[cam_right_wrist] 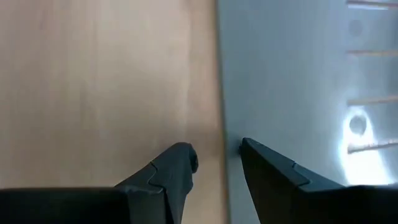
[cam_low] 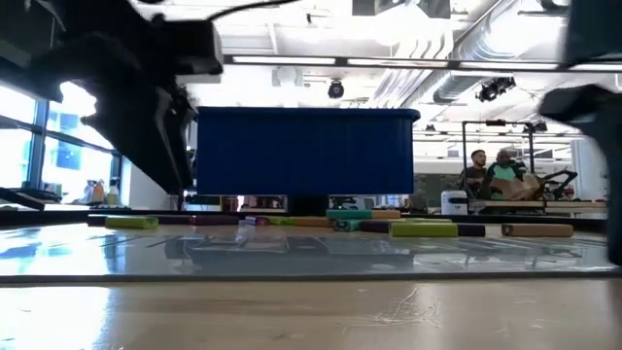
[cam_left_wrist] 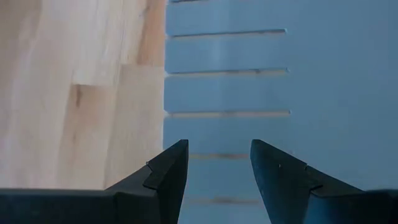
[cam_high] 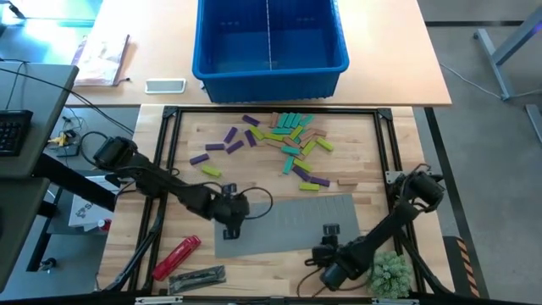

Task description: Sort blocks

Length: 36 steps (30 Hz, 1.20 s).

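Note:
The blocks (cam_high: 284, 140), purple, lime, teal and tan bars, lie scattered on the wooden table's far half; the low view shows them as a low row (cam_low: 408, 228). A flat grey mat (cam_high: 288, 222) lies nearer. My left gripper (cam_high: 231, 225) hangs open over the mat's far edge, where thin slots show, with nothing between its fingers (cam_left_wrist: 217, 163). My right gripper (cam_high: 329, 240) stands open low over the mat's near right part, its fingers (cam_right_wrist: 217, 158) on either side of the mat's edge (cam_right_wrist: 219, 74). I cannot tell whether they touch the mat.
A blue bin (cam_high: 269, 38) with a middle divider stands beyond the blocks. A red tool (cam_high: 176, 257) and a dark tool (cam_high: 196, 277) lie near left, and a green fuzzy clump (cam_high: 391, 273) near right. A black frame (cam_high: 169, 152) borders the work area.

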Tool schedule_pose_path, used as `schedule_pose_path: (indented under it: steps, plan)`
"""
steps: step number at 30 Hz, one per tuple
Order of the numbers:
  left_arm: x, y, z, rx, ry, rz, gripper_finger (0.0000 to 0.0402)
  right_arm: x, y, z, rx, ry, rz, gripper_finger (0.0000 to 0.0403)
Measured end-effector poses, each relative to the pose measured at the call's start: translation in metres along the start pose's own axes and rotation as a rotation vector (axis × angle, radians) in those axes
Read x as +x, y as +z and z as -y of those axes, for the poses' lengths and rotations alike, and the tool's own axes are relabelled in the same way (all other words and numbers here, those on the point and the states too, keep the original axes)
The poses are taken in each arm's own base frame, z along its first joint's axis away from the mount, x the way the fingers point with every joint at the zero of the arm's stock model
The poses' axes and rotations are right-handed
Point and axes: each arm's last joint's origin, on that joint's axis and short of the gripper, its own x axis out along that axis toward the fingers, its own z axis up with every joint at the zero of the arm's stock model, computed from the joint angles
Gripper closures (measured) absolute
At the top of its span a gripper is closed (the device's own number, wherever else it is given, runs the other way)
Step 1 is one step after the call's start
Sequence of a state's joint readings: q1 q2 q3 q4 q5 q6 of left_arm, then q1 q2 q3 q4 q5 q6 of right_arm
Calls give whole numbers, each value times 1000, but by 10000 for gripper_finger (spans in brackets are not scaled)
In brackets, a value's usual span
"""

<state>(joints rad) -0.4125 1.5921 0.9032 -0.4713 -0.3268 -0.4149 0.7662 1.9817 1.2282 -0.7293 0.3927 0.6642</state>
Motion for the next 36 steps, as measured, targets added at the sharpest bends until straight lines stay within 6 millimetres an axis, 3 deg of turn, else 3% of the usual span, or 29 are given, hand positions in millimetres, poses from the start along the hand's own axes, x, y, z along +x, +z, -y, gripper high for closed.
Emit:
schedule_pose_path:
  steps: [6, 14, 22, 30, 36]
  plan:
    - [6, -6, 0, 10, 161, 0, 243, 8, 19, 13, -125, -43, 91, 269]
    - [37, -11, 1, -36, 133, -94, 243, 14, 41, 19, -203, -6, 212, 269]
    - [73, 4, 9, -85, 71, 51, 243, 29, 42, 15, -312, -21, 211, 269]
    - [67, 23, 12, 7, -58, 212, 243, 25, 35, 26, -342, -191, 100, 269]
    - [33, 32, 4, 7, -195, 220, 243, 2, 48, 22, -399, -223, 93, 270]
